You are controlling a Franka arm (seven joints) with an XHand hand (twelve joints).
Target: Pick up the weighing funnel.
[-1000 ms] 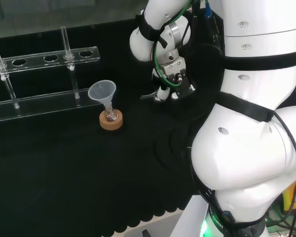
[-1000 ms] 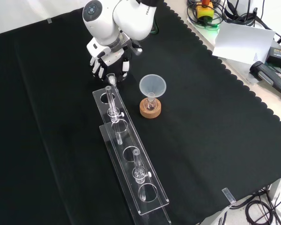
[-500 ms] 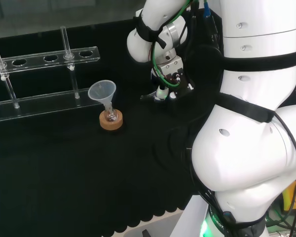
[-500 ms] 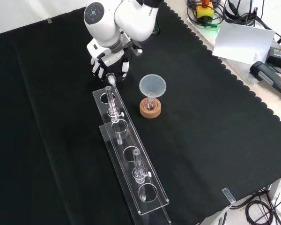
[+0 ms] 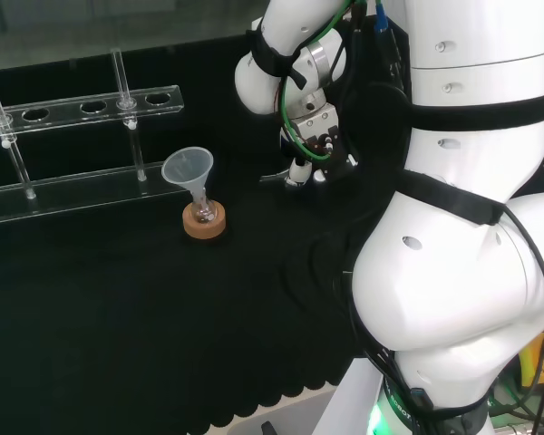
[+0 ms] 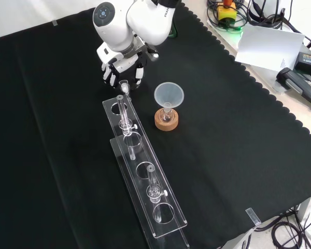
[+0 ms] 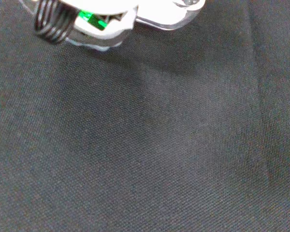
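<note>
The hand [image 6: 119, 65] hangs low over the tabletop [image 6: 223, 135], and we cannot tell its grip; the pale sliver just beside it, which we take for the weighing funnel [image 5: 274, 177], looks light, brittle and slippery, best pinched across the scoop's walls.

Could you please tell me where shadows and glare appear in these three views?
Wrist view: a soft shadow darkens the cloth beside the hand; elsewhere the cloth is evenly lit. Front view: the clear rack and the funnel show mainly as bright edge glints against the black. Head view: the arm's white links are brightly lit, while the cloth swallows nearly all shadow.
</note>
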